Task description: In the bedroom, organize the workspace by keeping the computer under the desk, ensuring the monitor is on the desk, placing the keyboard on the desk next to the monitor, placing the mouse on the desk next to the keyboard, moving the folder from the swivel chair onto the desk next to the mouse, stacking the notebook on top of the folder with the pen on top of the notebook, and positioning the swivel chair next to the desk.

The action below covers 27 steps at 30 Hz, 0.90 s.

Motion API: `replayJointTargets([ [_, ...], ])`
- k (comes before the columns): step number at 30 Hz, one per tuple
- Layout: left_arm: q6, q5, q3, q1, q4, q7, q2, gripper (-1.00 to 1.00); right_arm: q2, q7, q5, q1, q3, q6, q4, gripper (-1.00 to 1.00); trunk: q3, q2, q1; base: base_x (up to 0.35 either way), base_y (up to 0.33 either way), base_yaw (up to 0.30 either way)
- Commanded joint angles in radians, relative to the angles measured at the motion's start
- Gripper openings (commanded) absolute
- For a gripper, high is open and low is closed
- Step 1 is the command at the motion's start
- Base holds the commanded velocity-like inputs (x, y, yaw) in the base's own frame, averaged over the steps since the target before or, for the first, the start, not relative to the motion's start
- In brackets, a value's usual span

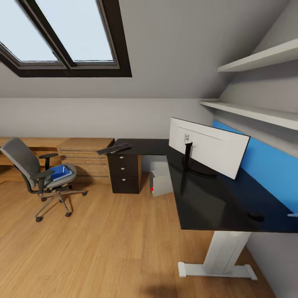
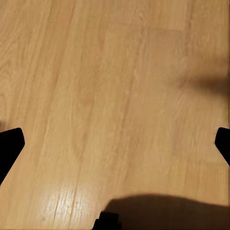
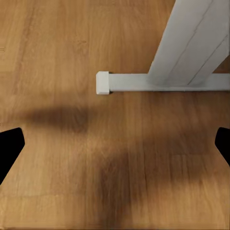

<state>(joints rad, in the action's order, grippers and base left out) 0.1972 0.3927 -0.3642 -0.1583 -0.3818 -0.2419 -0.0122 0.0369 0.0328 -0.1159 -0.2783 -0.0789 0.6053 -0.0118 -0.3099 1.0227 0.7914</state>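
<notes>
The grey swivel chair (image 1: 39, 171) stands on the wooden floor at the left, away from the black desk (image 1: 215, 203). A blue folder (image 1: 61, 172) lies on its seat. The white monitor (image 1: 207, 152) stands on the desk. A dark keyboard (image 1: 114, 148) lies at the desk's far left corner, and a black mouse (image 1: 255, 215) sits near the front right. Under the desk stands the white computer (image 1: 160, 179). My left gripper (image 2: 115, 139) hangs open over bare floor. My right gripper (image 3: 115, 139) is open above the floor near the desk's white foot (image 3: 158, 82).
A dark drawer unit (image 1: 125, 174) stands under the desk's left end, with low wooden furniture (image 1: 85, 159) beside it along the wall. Two shelves (image 1: 256, 111) jut out above the desk. A small pale object (image 1: 293, 215) lies at the desk's right edge.
</notes>
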Motion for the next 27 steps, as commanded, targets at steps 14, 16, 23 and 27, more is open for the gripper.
replayJointTargets([
  [14, 0.005, 0.007, -0.009, -0.001, -0.001, -0.007, -0.001, 1.00, 0.002, -0.015, -0.014, -0.001, -0.008, -0.003, 0.002, 1.00, 0.056, -0.097, -0.054, 0.000, 0.000, -0.220],
  [16, 0.005, 0.007, -0.009, -0.001, -0.001, -0.007, 0.000, 1.00, 0.002, -0.015, -0.013, -0.001, -0.008, -0.002, 0.002, 1.00, 0.064, -0.111, -0.061, 0.000, 0.000, -0.220],
  [23, 0.004, 0.006, -0.009, -0.001, 0.000, -0.007, 0.000, 1.00, 0.003, -0.016, -0.009, -0.001, -0.008, -0.002, 0.006, 1.00, 0.089, -0.160, -0.088, 0.000, 0.000, -0.247],
  [27, 0.005, 0.007, -0.009, -0.001, -0.001, -0.007, -0.001, 1.00, 0.004, -0.016, -0.008, -0.001, -0.009, -0.001, 0.023, 1.00, 0.102, -0.188, -0.104, 0.000, 0.000, -0.266],
])
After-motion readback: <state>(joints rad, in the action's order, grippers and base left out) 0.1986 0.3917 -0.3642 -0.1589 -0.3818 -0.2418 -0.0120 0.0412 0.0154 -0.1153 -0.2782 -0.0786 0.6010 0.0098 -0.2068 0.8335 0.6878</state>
